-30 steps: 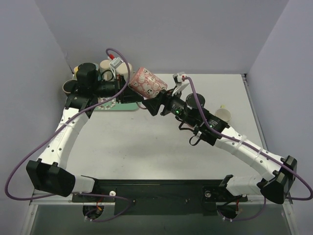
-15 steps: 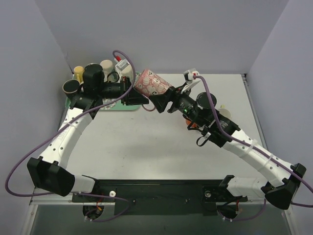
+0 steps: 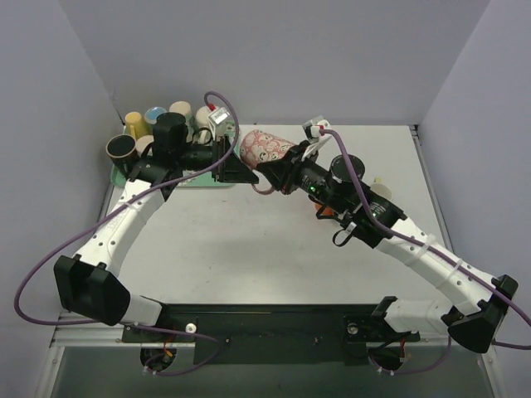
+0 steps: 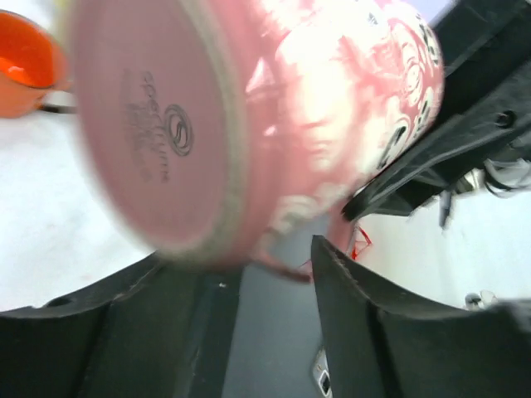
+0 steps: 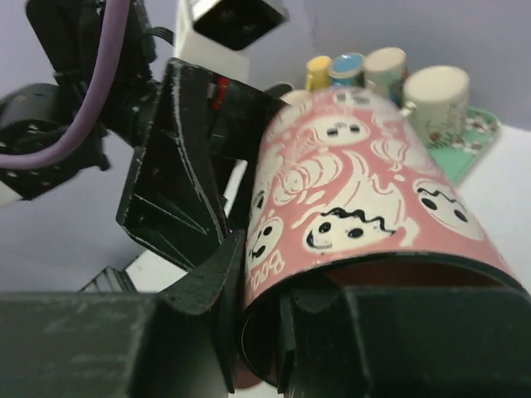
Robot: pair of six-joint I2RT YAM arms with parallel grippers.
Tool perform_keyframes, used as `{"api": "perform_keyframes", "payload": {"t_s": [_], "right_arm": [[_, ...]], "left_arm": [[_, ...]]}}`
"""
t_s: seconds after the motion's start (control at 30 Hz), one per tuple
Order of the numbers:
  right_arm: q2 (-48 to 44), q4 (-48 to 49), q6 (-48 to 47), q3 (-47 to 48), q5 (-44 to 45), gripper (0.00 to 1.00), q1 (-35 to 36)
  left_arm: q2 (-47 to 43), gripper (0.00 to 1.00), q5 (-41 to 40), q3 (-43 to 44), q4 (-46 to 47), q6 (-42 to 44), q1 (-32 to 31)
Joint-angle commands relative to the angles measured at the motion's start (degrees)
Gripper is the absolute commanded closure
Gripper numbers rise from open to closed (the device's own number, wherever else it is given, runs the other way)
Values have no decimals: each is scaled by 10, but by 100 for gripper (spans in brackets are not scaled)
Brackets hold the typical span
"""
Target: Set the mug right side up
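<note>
Top external view showed the mug (image 3: 267,147) aloft over the far worktop (image 3: 249,249), lying near level, its rim clamped in the right gripper (image 3: 280,170) and its base facing the left gripper (image 3: 242,168), whose jaws stood apart just beside it.

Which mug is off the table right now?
The pink ghost-print mug, tilted in the right claw; the rest stand on the green tray or table.

mug (image 4: 249,124) blurred, cut off at top edge
</note>
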Motion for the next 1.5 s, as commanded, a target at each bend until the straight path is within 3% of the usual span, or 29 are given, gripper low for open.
{"api": "perform_keyframes", "payload": {"t_s": [0.0, 0.03, 0.1, 0.2, 0.33, 0.43, 0.73, 1.07, 1.2, 1.47], "right_arm": [[-1, -95, -19, 87, 121, 100, -18], [18, -166, -27, 114, 130, 100, -20], [58, -273, -40, 157, 140, 100, -29], [157, -426, -64, 230, 131, 100, -39], [285, -526, -71, 295, 68, 100, -58], [350, -550, -70, 325, 55, 100, -70], [493, -588, -119, 394, 71, 100, -88], [504, -561, -113, 373, 114, 100, -112], [456, -502, -110, 311, 123, 73, -111], [371, -495, -114, 266, 132, 44, -89]], "left_arm": [[28, 29, -122, 72, -247, 338, 59], [32, 25, -210, 86, -311, 370, 72], [34, 23, -339, 88, -323, 421, 89], [24, 20, -416, 54, -299, 473, 115], [41, 18, -487, 47, -288, 515, 142], [63, 18, -525, 53, -284, 529, 169], [112, 18, -540, 50, -260, 561, 253], [161, 18, -593, 37, -200, 577, 277], [188, 20, -627, 37, -154, 597, 277], [276, 23, -642, 98, -140, 613, 301]]}}
